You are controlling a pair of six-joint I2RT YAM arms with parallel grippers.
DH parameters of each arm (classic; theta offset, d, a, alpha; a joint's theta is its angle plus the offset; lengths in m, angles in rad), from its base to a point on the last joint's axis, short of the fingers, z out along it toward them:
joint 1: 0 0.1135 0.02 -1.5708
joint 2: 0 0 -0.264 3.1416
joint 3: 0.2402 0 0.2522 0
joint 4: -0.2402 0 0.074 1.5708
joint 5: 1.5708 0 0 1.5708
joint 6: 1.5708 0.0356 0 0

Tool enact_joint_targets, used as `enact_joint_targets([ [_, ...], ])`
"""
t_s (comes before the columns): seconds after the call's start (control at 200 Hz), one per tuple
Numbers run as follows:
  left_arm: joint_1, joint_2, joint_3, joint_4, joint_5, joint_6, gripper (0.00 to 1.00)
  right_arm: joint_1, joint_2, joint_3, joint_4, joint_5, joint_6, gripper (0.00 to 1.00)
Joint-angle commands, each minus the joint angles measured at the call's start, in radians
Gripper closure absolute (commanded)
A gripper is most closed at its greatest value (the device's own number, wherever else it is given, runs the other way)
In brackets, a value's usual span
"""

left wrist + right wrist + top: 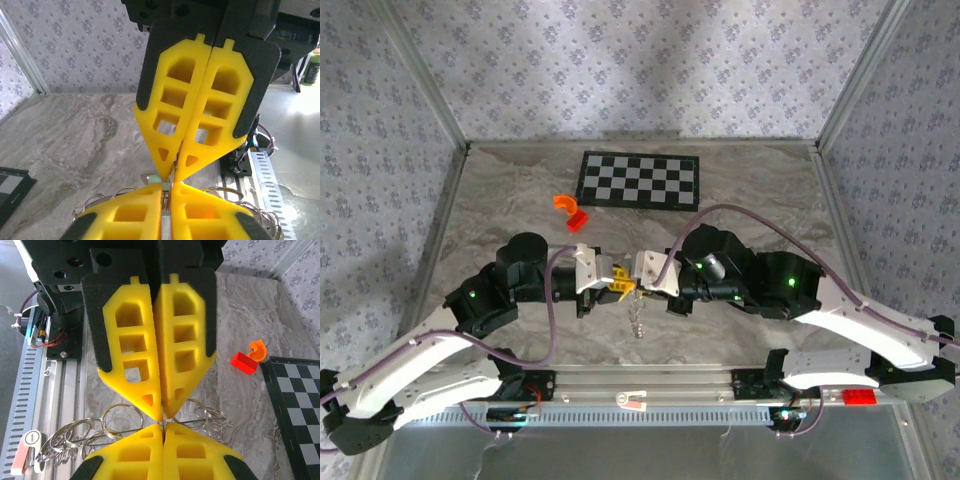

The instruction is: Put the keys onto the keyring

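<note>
My two grippers meet tip to tip over the middle of the table. The keyring (120, 421), a chain of thin silvery rings, runs between them and hangs down below them (638, 320). The right gripper (163, 417) is shut on a thin ring wire. The left gripper (172, 175) is shut on a thin metal edge of the same chain. The keys (155, 179), one tiny pale teal piece with a grey tab, sit right behind the left fingertip. Whether the pinch also catches them is hidden.
An orange curved piece (566, 204) and a red piece (578, 222) lie in front of the black-and-white checkerboard (640, 179) at the back. A metal rail (640, 385) runs along the near edge, with a small white and red tag (632, 399) on it.
</note>
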Motion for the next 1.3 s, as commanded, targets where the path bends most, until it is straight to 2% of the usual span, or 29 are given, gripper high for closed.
enact_joint_targets([
  [0.0,-0.002,-0.002,0.0,0.032,-0.008,0.008,0.97,0.003,0.003,0.031,0.027,-0.007,-0.013,1.0],
  [0.03,-0.002,-0.003,-0.002,0.036,-0.006,0.005,1.0,0.003,0.004,0.031,0.028,-0.006,-0.011,1.0],
  [0.195,-0.002,-0.015,-0.014,0.071,-0.011,-0.022,1.0,0.006,0.0,0.03,0.039,-0.009,-0.011,1.0],
  [0.365,-0.002,-0.05,-0.052,0.166,-0.014,-0.072,1.0,0.005,-0.034,-0.02,0.105,-0.015,0.041,0.77],
  [0.6,-0.002,-0.059,-0.076,0.24,0.014,-0.113,1.0,0.0,-0.107,-0.118,0.235,-0.01,0.103,0.64],
  [0.895,-0.002,-0.095,-0.131,0.366,0.065,-0.18,1.0,-0.005,-0.204,-0.227,0.334,-0.009,0.151,0.61],
  [1.299,-0.004,-0.107,-0.184,0.531,0.118,-0.282,1.0,-0.012,-0.209,-0.263,0.384,-0.045,0.167,0.63],
])
